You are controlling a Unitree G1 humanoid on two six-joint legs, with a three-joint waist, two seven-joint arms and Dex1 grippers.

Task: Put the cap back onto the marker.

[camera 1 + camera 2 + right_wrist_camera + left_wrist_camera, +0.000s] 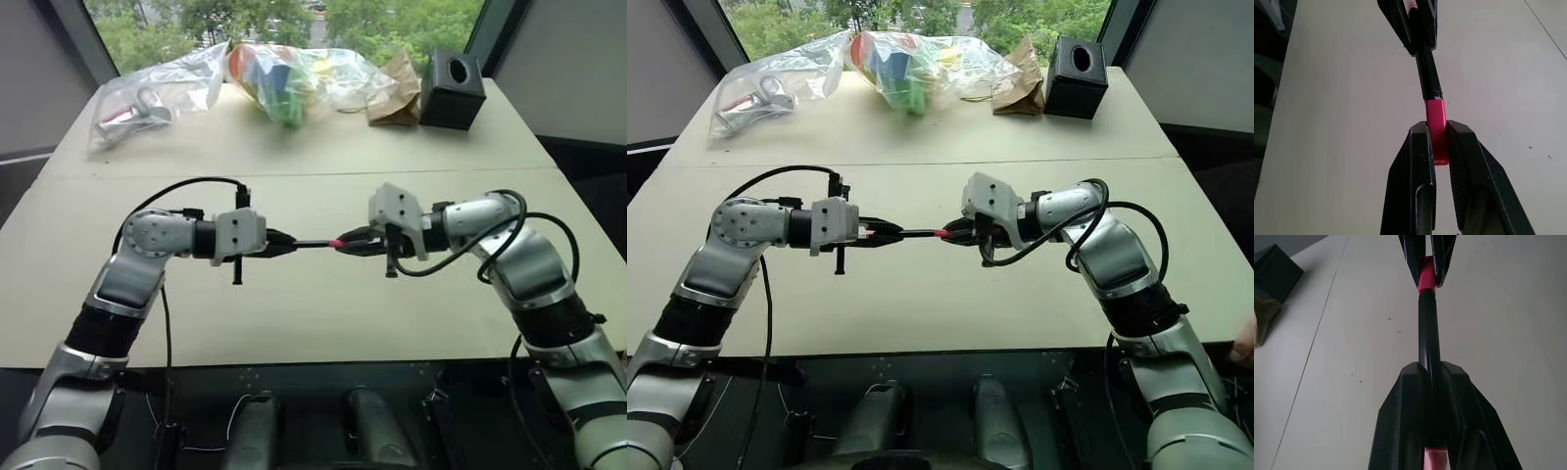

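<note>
Above the table (294, 323), the left gripper (284, 244) clamps the marker (312, 243) level while the right gripper (355, 242), facing it, pinches the cap (1435, 128) against its end, apparently to seat it.

No text, label, brand or number can be read anywhere here.

The marker (1429, 335) is hidden along its rear part between the left claw's (1431, 377) fingers, and its tip lies inside the cap (1436, 128), so how far it is seated cannot be told. The cap's far end shows between the right claw's (1439, 139) fingers. Contents of the clear bags (284, 73) on the worktop (294, 304) are too blurred to name.
</note>
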